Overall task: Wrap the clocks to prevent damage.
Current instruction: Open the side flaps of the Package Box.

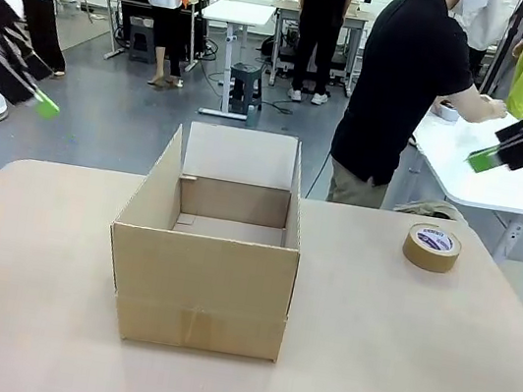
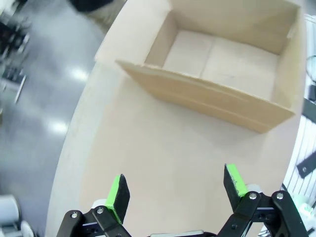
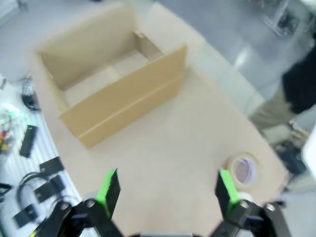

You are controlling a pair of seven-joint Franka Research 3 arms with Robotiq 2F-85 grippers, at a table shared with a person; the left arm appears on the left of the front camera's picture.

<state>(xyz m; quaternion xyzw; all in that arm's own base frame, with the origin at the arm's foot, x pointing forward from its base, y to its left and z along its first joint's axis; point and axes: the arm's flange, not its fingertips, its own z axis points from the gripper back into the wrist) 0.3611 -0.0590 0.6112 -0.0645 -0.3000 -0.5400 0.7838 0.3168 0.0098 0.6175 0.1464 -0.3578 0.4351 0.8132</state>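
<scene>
Currently L gripper point(image 2: 175, 177) and R gripper point(image 3: 168, 174) hang above the tan tabletop point(image 1: 434, 363), jaws wide apart, nothing held. Open brown cardboard box point(image 1: 199, 286) sits mid-table, interior bare. Brown packing-tape roll point(image 1: 432, 247) lies flat to its right, well apart. Clock location: cannot tell. Expect clocks to be fragile, prob. glass-fronted: grip by case rim, never the face.

Matt brown cardboard box point(image 1: 201, 276) on a smooth, matt tan table point(image 1: 415, 360); glossy brown tape roll point(image 1: 432, 247).
</scene>
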